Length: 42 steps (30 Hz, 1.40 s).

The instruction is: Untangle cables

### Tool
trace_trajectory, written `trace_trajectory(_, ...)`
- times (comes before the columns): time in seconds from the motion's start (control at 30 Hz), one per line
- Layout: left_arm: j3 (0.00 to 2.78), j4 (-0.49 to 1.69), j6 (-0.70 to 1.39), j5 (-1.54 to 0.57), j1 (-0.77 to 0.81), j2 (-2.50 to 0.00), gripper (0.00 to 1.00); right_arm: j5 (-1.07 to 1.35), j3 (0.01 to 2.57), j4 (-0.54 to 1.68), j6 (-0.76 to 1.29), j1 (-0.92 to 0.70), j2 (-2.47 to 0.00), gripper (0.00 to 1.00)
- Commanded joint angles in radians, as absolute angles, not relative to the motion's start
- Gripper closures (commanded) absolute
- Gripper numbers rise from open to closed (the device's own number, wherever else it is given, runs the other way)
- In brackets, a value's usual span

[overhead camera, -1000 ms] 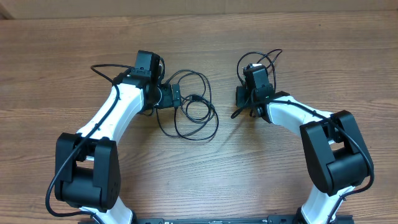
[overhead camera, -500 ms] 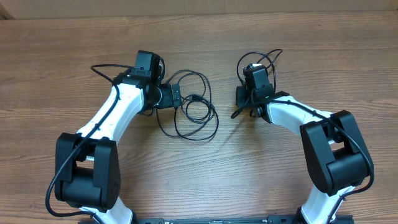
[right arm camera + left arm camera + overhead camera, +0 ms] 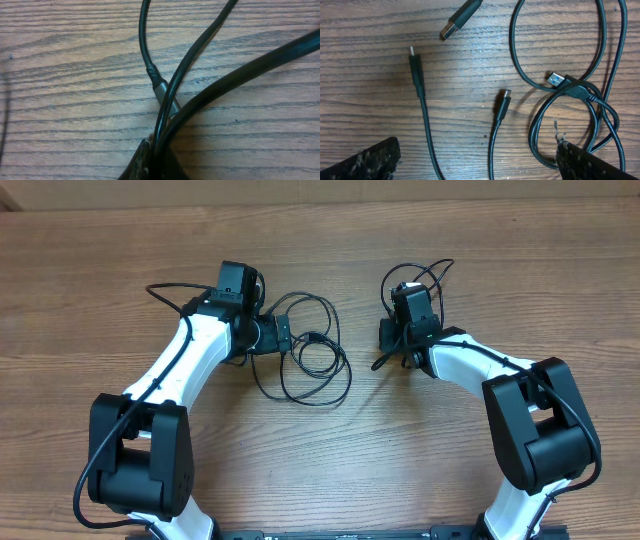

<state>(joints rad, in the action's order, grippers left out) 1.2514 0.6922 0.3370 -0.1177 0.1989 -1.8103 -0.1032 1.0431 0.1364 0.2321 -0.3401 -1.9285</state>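
Observation:
Thin black cables (image 3: 312, 360) lie in loose loops on the wooden table right of my left gripper (image 3: 283, 335). In the left wrist view several plug ends show: a USB-A plug (image 3: 451, 30), a small plug (image 3: 414, 62), a USB-C plug (image 3: 504, 102) and another USB-A plug (image 3: 559, 80) among loops (image 3: 600, 115). My left gripper (image 3: 477, 162) is open, its fingers straddling two cable strands. My right gripper (image 3: 395, 345) is shut on black cables (image 3: 167, 100), which run up from the closed fingertips (image 3: 155, 162). A cable loop (image 3: 425, 280) arcs above the right wrist.
The wooden table (image 3: 320, 460) runs across the whole overhead view. A pale wall edge (image 3: 320, 190) lies along the far side. Both white arms curve in from the near edge, the left arm (image 3: 180, 370) and the right arm (image 3: 480, 370).

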Motion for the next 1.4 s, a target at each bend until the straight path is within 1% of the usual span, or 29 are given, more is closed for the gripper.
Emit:
trace_trajectory(0.0, 1.246, 0.692, 0.329, -0.107, 0.204, -1.806, 0.0, -0.104, 1.04, 0.136, 0.234, -0.337, -1.934, 0.96)
trace_trajectory(0.5, 1.246, 0.692, 0.329, -0.107, 0.204, -1.806, 0.0, -0.104, 1.04, 0.137, 0.24, -0.337, -1.932, 0.96)
trace_trajectory(0.57, 1.246, 0.692, 0.329, -0.107, 0.204, -1.806, 0.0, -0.125, 1.04, 0.154, 0.282, -0.337, -1.922, 0.96)
trace_trajectory(0.7, 1.246, 0.692, 0.329, -0.107, 0.204, -1.806, 0.01, -0.184, 1.041, 0.244, 0.397, -0.333, -1.876, 0.96)
trace_trajectory(1.03, 1.246, 0.692, 0.329, -0.107, 0.204, -1.806, 0.0, -0.183, 1.143, 0.499, 0.396, -0.291, -1.664, 0.96)
trace_trajectory(1.3, 1.246, 0.692, 0.329, -0.107, 0.204, -1.806, 0.0, -0.183, 1.318, 0.735, 0.384, -0.171, -1.533, 0.96)
trace_trajectory(1.37, 1.246, 0.692, 0.329, -0.107, 0.204, -1.806, 0.0, -0.183, 1.359, 0.774, 0.343, -0.135, -1.516, 0.96)
